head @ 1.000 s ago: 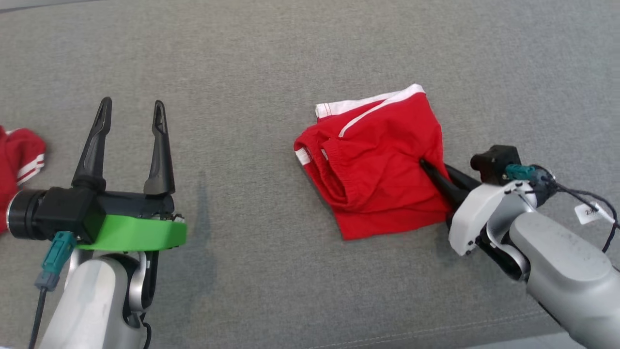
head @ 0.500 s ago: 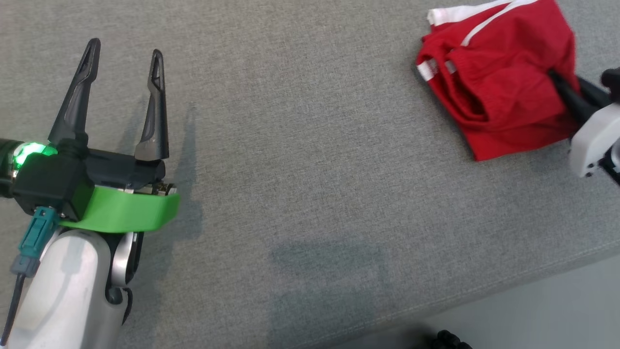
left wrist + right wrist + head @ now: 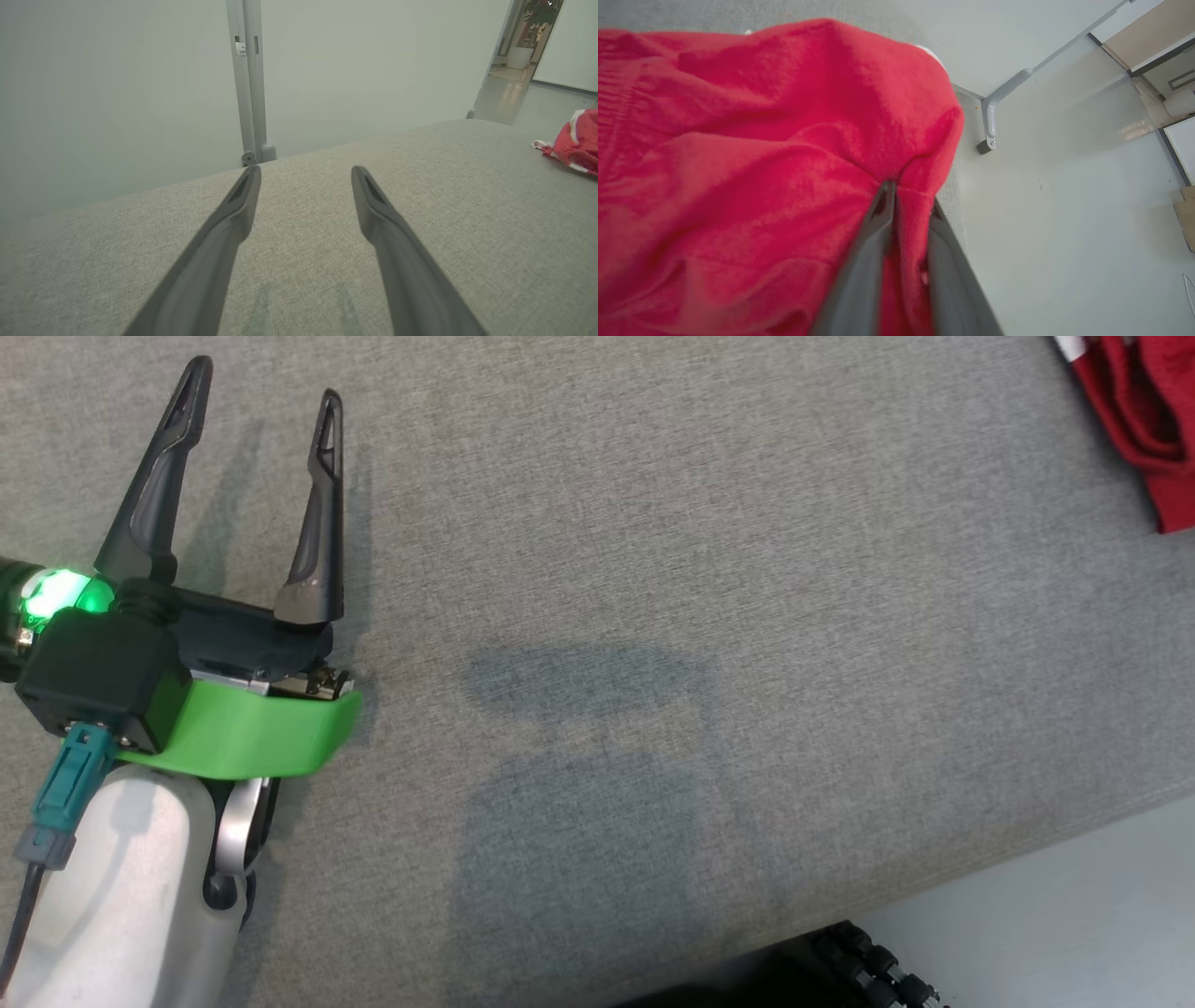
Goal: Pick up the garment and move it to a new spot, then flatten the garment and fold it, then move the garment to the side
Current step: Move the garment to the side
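Note:
The garment [image 3: 1144, 411], red with white trim, lies at the top right corner of the head view, cut off by the frame. The right wrist view shows the garment [image 3: 761, 163] close up, and my right gripper [image 3: 910, 196] is shut on a fold of its red cloth near the surface's edge. My left gripper [image 3: 264, 381] hovers open over bare grey fabric at the left of the head view, far from the garment. Between the spread fingers of the left gripper [image 3: 304, 170] there is nothing. In the left wrist view the garment [image 3: 577, 140] sits at the right edge.
The work surface is grey woven fabric [image 3: 597, 569]. Its front edge runs across the lower right, with pale floor [image 3: 1074, 896] beyond. A black ribbed object [image 3: 859, 961] pokes in at the bottom edge. A grey metal bracket [image 3: 994, 116] stands on the floor past the garment.
The head view has shifted. The garment, still in my right gripper, now stands far to the upper right, and the right arm has left the picture. My left gripper stays open.

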Tool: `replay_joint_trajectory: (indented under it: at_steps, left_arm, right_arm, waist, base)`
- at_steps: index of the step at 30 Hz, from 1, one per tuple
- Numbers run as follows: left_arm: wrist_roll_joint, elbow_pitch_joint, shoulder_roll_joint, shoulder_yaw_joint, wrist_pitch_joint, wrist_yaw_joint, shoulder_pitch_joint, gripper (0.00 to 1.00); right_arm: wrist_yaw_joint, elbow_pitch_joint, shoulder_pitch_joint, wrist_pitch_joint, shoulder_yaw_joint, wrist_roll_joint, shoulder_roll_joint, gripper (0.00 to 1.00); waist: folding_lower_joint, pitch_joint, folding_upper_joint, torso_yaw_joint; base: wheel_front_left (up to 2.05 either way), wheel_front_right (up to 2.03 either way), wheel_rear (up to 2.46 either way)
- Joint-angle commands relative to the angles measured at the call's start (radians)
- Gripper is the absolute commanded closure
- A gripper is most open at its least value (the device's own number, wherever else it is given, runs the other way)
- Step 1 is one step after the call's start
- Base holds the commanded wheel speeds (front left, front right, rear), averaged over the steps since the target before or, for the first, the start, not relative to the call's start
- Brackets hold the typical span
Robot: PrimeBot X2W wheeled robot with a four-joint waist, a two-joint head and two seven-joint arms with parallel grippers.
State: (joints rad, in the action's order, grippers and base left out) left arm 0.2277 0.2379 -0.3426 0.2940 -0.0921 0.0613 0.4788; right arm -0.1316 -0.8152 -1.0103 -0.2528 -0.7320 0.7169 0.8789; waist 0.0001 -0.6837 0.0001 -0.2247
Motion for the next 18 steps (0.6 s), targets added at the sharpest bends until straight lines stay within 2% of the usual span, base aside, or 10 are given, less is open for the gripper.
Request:
replay_joint_trajectory:
  at_steps: [1,2,8,13,18]
  left_arm:
    - [-0.004,0.002,-0.004,-0.002,-0.002,0.006,0.016,0.00]
    - [-0.004,0.001,-0.004,-0.002,-0.004,0.008,0.016,0.00]
    - [0.004,-0.013,-0.003,-0.014,-0.019,0.020,0.009,0.00]
    - [0.018,-0.036,0.000,-0.028,-0.037,0.029,0.000,0.00]
    - [0.032,-0.059,0.007,-0.039,-0.052,0.048,-0.040,0.00]
  right_arm:
    - [0.002,-0.034,-0.010,-0.004,0.014,0.000,-0.017,0.13]
    - [0.002,-0.054,-0.014,-0.005,0.025,-0.003,-0.029,0.00]
    - [0.002,-0.126,-0.005,-0.013,0.141,-0.005,-0.086,0.00]
    - [0.002,-0.057,0.087,-0.013,0.332,-0.040,-0.126,0.00]
    - [0.002,0.094,0.225,-0.013,0.559,-0.125,-0.199,0.00]
  waist:
    - [-0.0001,-0.019,-0.0001,0.017]
    - [-0.0001,-0.020,-0.0001,0.019]
    - [-0.0001,-0.006,-0.0001,0.019]
    - [-0.0001,0.045,-0.0001,0.011]
    - [-0.0001,0.121,-0.0001,0.013]
  base:
    - [0.00,0.00,0.00]
    - [0.00,0.00,0.00]
    - [0.00,0.00,0.00]
    - [0.00,0.00,0.00]
    - [0.00,0.00,0.00]
